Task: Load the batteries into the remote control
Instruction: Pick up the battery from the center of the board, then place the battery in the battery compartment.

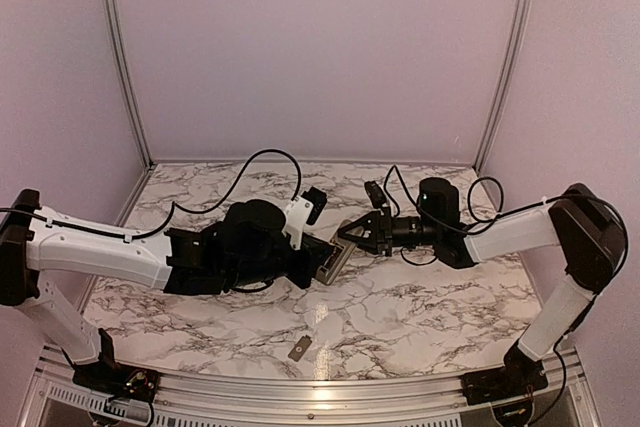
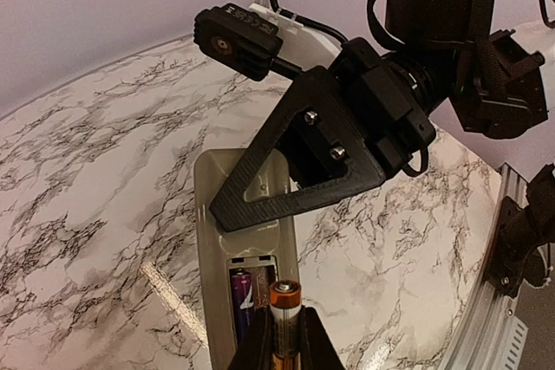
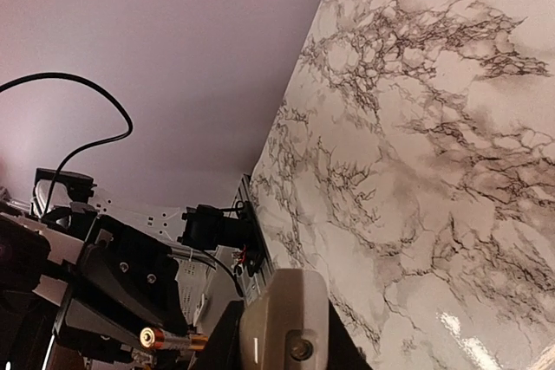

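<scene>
The remote control [image 2: 217,240] lies back up, its grey-tan back and open battery recess showing. One purple battery [image 2: 240,301] sits in the left slot of the recess. My left gripper [image 2: 282,340] is shut on a second battery [image 2: 284,305], copper-topped, held just above the recess's right slot. My right gripper [image 3: 286,340] is shut on the remote's far end [image 3: 290,309]; its black finger [image 2: 295,171] crosses the remote in the left wrist view. In the top view both grippers, left [image 1: 308,259] and right [image 1: 352,235], meet at the remote [image 1: 331,263] mid-table.
A small flat grey cover plate [image 1: 299,349] lies on the marble table near the front edge. Walls and aluminium posts close off the back and sides. The left arm's held battery [image 3: 169,338] shows in the right wrist view.
</scene>
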`<action>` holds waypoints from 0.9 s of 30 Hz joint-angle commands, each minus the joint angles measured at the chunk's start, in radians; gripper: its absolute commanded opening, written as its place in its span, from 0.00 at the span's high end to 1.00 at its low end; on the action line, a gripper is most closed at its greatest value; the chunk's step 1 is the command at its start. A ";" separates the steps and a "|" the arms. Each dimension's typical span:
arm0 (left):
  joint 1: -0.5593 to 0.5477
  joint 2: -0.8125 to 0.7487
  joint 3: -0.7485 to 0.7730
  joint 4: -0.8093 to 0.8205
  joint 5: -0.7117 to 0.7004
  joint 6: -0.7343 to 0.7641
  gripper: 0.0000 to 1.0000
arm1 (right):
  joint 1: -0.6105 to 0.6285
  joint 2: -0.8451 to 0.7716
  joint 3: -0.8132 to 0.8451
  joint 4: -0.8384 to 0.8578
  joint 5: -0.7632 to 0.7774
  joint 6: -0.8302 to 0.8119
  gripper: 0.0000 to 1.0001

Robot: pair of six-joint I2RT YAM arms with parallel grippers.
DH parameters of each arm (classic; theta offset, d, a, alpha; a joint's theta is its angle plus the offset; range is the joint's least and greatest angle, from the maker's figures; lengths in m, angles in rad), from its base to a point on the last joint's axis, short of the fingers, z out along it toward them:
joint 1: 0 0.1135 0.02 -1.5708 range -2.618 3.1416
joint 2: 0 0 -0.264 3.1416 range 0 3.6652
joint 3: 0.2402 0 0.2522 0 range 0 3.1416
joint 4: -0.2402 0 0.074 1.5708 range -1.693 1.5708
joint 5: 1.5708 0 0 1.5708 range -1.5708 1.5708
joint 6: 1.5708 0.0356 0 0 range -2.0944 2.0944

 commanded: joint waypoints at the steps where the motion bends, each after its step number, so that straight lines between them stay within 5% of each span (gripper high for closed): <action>1: -0.021 0.050 0.030 0.069 -0.042 0.055 1.00 | 0.023 0.004 0.010 0.080 -0.006 0.058 1.00; 22: -0.022 0.126 0.059 0.052 -0.066 0.092 1.00 | 0.023 -0.002 0.002 0.169 -0.044 0.147 1.00; 27: -0.022 0.120 0.060 0.014 -0.090 0.079 0.86 | 0.022 0.000 0.005 0.167 -0.048 0.149 1.00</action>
